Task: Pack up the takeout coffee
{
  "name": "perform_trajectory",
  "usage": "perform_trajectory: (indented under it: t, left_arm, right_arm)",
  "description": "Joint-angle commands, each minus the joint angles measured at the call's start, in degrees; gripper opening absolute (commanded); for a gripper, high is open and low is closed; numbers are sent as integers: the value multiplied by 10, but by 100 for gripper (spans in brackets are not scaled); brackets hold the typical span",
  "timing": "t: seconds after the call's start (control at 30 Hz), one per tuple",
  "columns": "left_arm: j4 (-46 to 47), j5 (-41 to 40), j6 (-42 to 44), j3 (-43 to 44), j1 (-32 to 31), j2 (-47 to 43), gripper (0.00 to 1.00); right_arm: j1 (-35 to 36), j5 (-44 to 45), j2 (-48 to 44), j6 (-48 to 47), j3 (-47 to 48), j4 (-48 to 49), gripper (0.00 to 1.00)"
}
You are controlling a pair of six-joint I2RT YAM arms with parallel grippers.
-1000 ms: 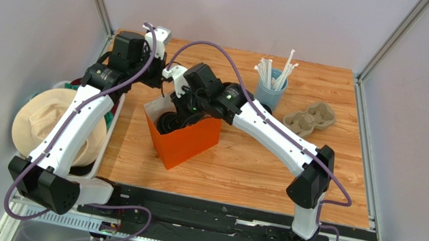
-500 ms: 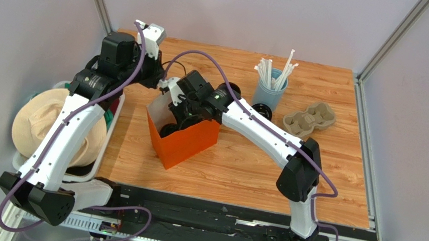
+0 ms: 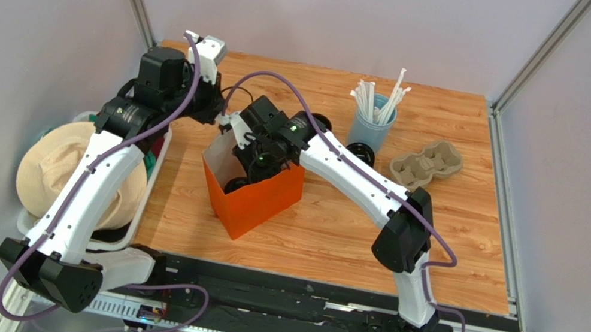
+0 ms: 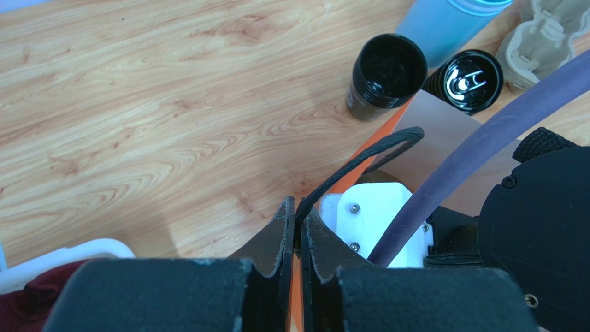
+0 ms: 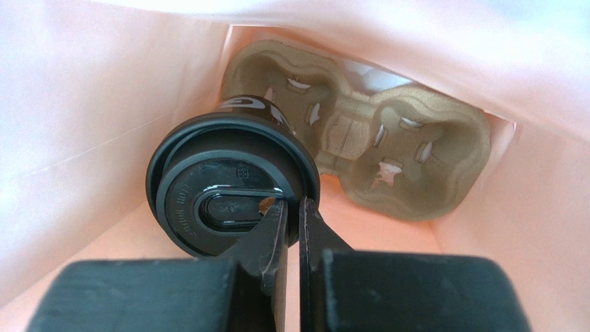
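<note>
An orange paper bag (image 3: 257, 196) stands open in the left half of the table. In the right wrist view, my right gripper (image 5: 292, 207) is down inside the bag, shut on the rim of the black lid of a takeout coffee (image 5: 232, 183). The cup is over the left end of a moulded cardboard tray (image 5: 374, 149) on the bag's floor; I cannot tell if it is seated. My left gripper (image 4: 298, 214) is shut on the bag's black cord handle (image 4: 367, 155) at the bag's back-left corner. From above, the right gripper (image 3: 248, 169) is in the bag's mouth.
Behind the bag stand an open black cup (image 4: 386, 76) and a lidded black cup (image 4: 471, 79). A pale blue cup of white straws (image 3: 372, 125) and a second cardboard tray (image 3: 428, 162) are at the back right. A bin with a straw hat (image 3: 78, 173) sits off the table's left edge.
My right gripper has gone further down into the bag with the cup. My left gripper shifted slightly with the handle and is still moving.
</note>
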Motion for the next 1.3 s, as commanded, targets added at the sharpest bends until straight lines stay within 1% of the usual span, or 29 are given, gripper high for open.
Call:
perform_trajectory:
  t: [0.0,0.3,1.1,1.27]
  left_arm:
    - [35,27,-5,-1,-2,-16,0]
    - [39,34,-2,-10,-2,-23,0]
    - [48,45,1,-31,-2,-24,0]
    - [48,44,3,-32,-2,-22,0]
  right_arm:
    - [25,-6,28,-26,21,-39,0]
    - [31,4,55,-22,14,-46,0]
    - [41,21,89,-27,4,-67,0]
    - [42,16,86,-34,4,-70,5]
